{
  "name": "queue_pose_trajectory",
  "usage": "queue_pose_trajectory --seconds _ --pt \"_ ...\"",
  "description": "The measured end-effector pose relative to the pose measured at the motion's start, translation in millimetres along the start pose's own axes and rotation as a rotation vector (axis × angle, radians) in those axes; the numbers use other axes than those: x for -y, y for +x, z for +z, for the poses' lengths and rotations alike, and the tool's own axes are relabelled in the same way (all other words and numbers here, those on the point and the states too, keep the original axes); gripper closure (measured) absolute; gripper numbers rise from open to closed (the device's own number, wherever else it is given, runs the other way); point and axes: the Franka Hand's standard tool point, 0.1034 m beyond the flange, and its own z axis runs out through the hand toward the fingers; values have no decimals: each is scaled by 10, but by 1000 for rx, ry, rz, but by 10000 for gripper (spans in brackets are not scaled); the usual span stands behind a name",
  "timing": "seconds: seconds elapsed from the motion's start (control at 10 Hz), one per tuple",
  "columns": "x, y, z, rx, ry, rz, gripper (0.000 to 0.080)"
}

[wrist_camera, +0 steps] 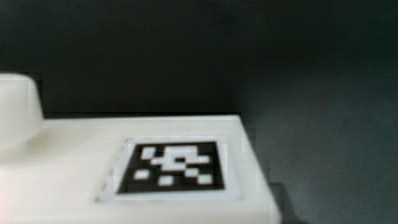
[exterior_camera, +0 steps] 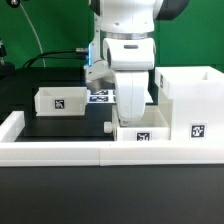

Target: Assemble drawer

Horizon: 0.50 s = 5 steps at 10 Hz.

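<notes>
hand (exterior_camera: 133, 112) poised over small drawer tray (exterior_camera: 140, 131), at 5 o'clock on the tabletop (exterior_camera: 70, 125); its opening cannot be told. likely fault: a sideways move could shove the tray against the open-fronted box (exterior_camera: 190, 100) at 3 o'clock.

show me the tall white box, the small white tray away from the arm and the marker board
tall white plastic box (exterior_camera: 195, 102): exterior view, wall above its tag
small white plastic tray (exterior_camera: 76, 103): exterior view, front wall beside its tag
thin white marker board (exterior_camera: 100, 97): exterior view, tagged top face

Bright, even light; white surfaces glare against the dark table (exterior_camera: 70, 125). The wrist view is soft and blurred throughout.
</notes>
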Motion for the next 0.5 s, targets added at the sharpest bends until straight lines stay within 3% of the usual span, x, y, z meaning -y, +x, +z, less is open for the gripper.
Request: queue_pose_trajectory --seconds 0.5 --pt "4 -4 -18 3 24 1 757"
